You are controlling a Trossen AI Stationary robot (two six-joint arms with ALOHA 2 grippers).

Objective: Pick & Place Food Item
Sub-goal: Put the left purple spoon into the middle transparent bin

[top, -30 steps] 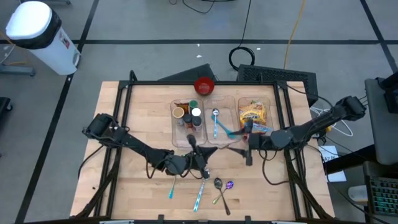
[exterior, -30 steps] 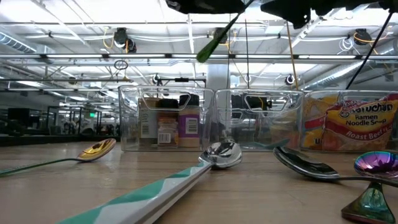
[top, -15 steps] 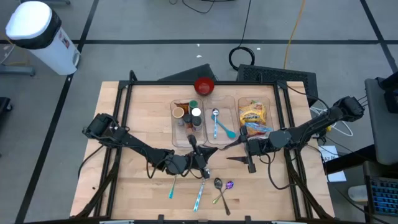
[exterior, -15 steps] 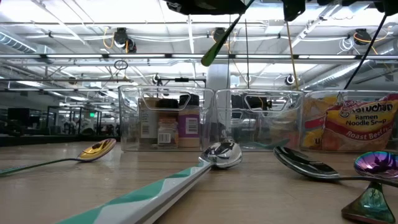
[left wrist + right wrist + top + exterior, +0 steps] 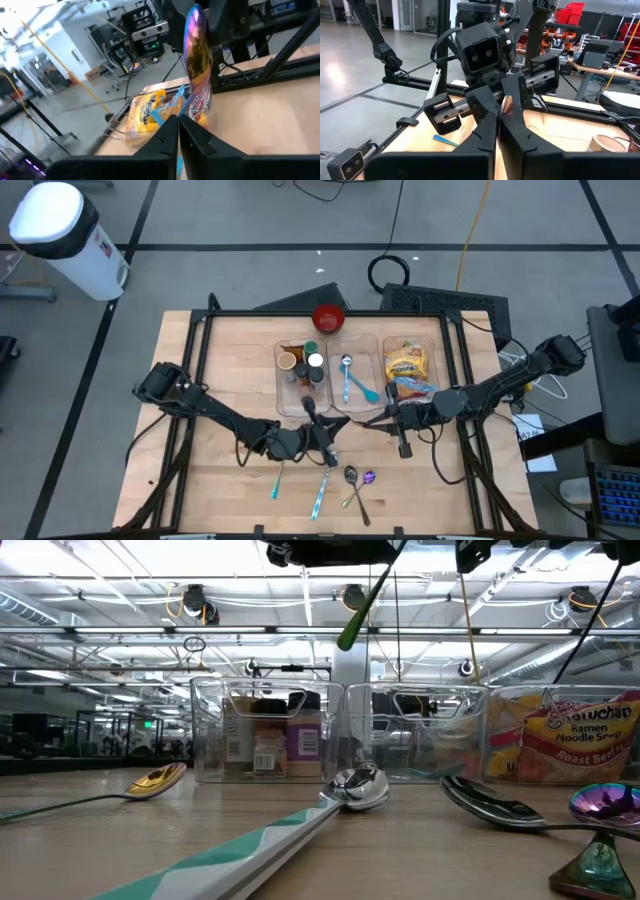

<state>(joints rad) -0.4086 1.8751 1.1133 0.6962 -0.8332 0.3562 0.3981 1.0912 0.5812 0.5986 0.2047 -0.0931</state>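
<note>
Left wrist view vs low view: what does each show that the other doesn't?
Left wrist only: the left gripper shut on the handle of a shiny rainbow-tinted spoon, bowl end pointing away from the camera.

Low only: spoons lying on the table, among them a gold spoon and a teal-striped spoon, plus jars in a clear bin.

Both: the ramen packets and the wooden table.
</note>
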